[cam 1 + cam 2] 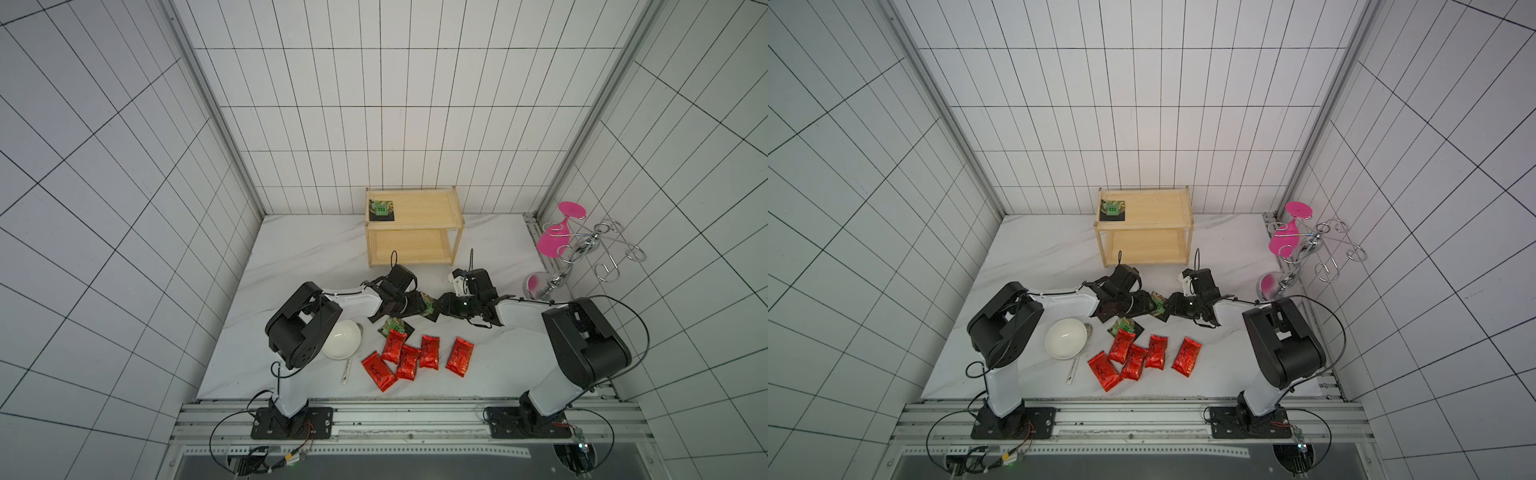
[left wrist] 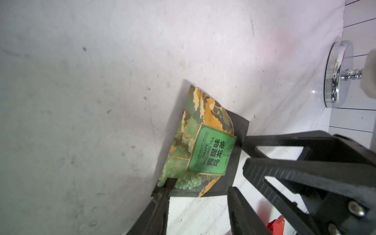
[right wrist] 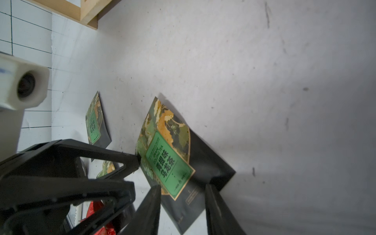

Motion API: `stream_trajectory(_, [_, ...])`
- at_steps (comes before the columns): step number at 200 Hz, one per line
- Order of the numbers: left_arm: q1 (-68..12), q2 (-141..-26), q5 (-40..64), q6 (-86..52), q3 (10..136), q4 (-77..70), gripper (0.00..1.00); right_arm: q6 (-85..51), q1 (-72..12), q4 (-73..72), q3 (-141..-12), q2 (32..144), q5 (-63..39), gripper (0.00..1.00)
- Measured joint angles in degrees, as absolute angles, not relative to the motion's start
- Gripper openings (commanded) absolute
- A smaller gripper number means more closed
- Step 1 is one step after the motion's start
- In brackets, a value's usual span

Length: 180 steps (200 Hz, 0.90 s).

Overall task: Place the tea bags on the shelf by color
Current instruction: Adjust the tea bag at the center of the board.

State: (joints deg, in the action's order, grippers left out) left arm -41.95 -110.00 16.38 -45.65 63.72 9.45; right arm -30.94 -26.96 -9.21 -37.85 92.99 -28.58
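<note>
top views high overhead, facing down, wrist views close, sharing one sachet (image 2: 205,146)

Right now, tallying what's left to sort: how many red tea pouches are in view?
5 red pouches, all on the table: four bunched together, one apart toward the right arm. None seems hidden.

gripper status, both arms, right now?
Left gripper: jaws apart around an edge of a black tea bag; actual grip cannot be told.
Right gripper: jaws apart around the same tea bag; grip cannot be told.
</note>
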Motion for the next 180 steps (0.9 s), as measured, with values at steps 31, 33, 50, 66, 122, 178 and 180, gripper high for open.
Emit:
stream_trajectory(31, [-41.58, -111.24, 16.14, -45.50, 65.36, 9.54, 0.51, -33.52, -26.96, -10.02, -34.81, 90.15, -29.32, 0.39])
stream_trajectory(33, [-41.54, -111.33, 16.14, -45.50, 65.49, 9.54, 0.51, -33.71, -26.96, -10.04, -34.70, 89.97, -29.39, 0.39])
stream_trajectory(50, [-41.12, -112.29, 16.05, -45.41, 66.72, 9.47, 0.51, -34.44, -26.87, -10.02, -34.44, 88.51, -29.50, 0.39])
stream_trajectory(66, [-40.62, -113.16, 15.97, -45.36, 67.83, 9.34, 0.51, -34.59, -26.26, -9.98, -34.44, 86.76, -29.54, 0.39])
stream_trajectory(122, [-40.05, -115.04, 15.97, -45.08, 70.28, 8.99, 0.51, -34.30, -20.62, -9.61, -34.54, 86.70, -29.82, 0.40])
stream_trajectory(178, [-39.40, -111.55, 16.01, -44.88, 67.29, 8.95, 0.45, -35.92, -19.84, -14.02, -34.54, 89.43, -33.04, 0.33])
stream_trajectory(180, [-39.40, -111.46, 16.03, -44.91, 67.29, 8.80, 0.45, -36.12, -19.84, -14.39, -34.54, 89.69, -33.12, 0.32])
